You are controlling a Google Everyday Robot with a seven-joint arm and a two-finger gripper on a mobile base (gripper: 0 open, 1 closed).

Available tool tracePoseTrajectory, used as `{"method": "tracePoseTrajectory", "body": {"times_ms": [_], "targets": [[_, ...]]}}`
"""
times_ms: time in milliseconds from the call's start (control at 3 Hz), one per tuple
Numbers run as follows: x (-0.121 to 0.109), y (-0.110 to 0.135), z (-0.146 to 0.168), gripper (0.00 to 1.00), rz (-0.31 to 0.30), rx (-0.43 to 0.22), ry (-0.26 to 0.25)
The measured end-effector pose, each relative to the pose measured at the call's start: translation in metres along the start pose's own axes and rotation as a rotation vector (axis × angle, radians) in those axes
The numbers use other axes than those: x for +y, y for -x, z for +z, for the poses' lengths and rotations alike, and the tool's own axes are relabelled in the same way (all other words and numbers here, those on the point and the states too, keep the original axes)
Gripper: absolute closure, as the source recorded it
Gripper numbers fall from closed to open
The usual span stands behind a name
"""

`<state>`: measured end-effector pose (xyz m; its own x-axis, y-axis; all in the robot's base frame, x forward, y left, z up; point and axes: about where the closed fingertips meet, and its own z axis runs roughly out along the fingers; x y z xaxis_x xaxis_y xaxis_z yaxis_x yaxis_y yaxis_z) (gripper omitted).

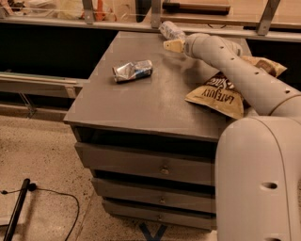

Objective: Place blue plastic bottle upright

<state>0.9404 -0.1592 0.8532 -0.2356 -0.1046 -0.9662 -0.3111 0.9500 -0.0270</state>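
The blue plastic bottle (170, 30), small, clear and pale bluish, lies tilted at the far edge of the grey table (141, 99), close to the back rail. My gripper (172, 43) is at the end of the white arm, which reaches across the table from the right. It is right at the bottle, just in front of it and below it in the view. It does not hold the bottle yet.
A crushed silver-blue can (132, 71) lies on the left-middle of the table. A brown chip bag (221, 96) lies under the arm on the right. A rail with metal posts (155, 14) runs behind the table. Drawers (146, 164) are below.
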Motion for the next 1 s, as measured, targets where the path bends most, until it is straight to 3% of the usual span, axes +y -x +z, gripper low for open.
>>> {"method": "tracePoseTrajectory", "body": {"times_ms": [1000], "targets": [[0.0053,0.009,0.0103,0.88,-0.022,-0.01,0.029]]}}
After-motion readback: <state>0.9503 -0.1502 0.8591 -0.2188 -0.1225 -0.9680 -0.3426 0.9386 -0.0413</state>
